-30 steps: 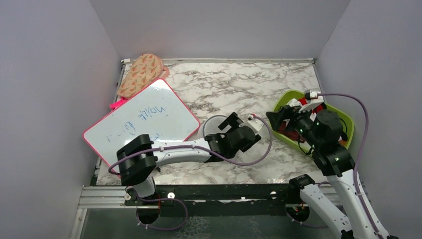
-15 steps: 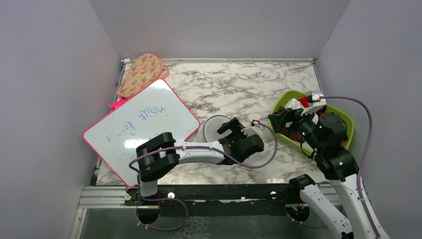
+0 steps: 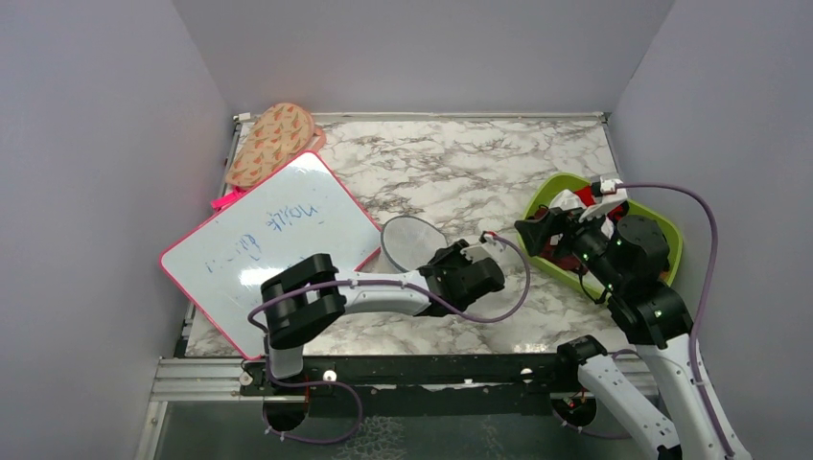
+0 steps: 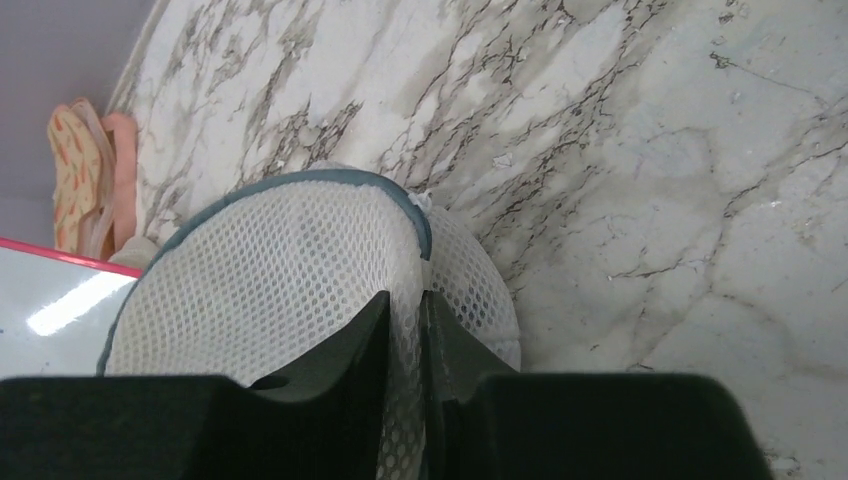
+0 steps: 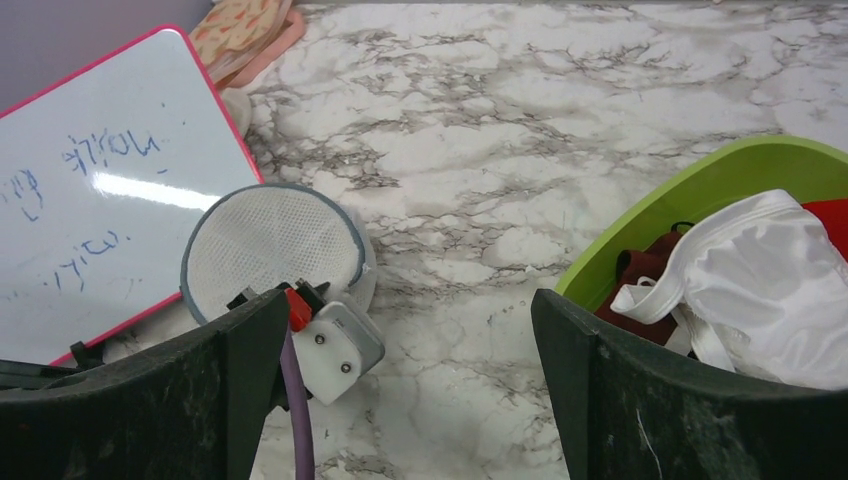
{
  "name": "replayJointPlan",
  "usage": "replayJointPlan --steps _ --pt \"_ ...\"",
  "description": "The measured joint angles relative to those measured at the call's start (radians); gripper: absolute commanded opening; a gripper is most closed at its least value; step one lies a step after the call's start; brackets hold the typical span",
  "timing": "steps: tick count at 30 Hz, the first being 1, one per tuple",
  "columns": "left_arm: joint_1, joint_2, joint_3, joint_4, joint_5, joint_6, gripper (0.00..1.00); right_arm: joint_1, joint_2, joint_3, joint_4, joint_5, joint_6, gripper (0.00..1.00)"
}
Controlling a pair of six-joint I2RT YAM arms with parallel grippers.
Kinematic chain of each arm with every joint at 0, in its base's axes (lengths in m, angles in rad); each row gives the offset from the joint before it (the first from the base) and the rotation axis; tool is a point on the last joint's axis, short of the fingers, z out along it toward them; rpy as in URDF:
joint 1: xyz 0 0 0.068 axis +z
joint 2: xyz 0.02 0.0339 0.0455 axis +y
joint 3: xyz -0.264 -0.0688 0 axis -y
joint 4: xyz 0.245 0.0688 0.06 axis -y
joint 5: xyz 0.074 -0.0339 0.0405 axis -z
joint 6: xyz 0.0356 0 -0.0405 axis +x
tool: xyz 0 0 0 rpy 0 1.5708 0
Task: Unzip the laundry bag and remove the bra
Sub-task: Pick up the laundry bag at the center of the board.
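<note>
Pinched mesh.
Clamped laundry bag (image 4: 270, 270) fabric in left gripper (image 4: 405, 345); hung right gripper (image 5: 405, 310) splayed wide beside green tray (image 5: 700, 180).

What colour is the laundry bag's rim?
Bag rim is grey-blue; left wrist view shows it best.

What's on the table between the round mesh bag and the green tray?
Mostly bare marble table, as the right wrist view shows. Only the left gripper, pinching the laundry bag, and its purple cable intrude, on the bag's side.
</note>
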Motion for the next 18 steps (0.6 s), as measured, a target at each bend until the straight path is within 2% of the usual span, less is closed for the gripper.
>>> replayJointPlan --steps 6,10,14,18 --pt "0.038 -0.119 -0.079 0.044 0.108 0.027 0.00 0.000 0.031 0.002 0.001 -0.025 0.001 0.90" --pt "0.077 -0.303 -0.179 0.159 0.221 0.064 0.00 0.000 0.032 -0.010 0.026 -0.068 0.008 0.89" --pt "0.107 -0.454 -0.260 0.264 0.318 0.082 0.00 0.000 0.039 -0.079 0.116 -0.197 0.007 0.84" --pt "0.109 -0.535 -0.314 0.333 0.374 0.099 0.00 0.000 0.080 -0.180 0.228 -0.369 0.000 0.78"
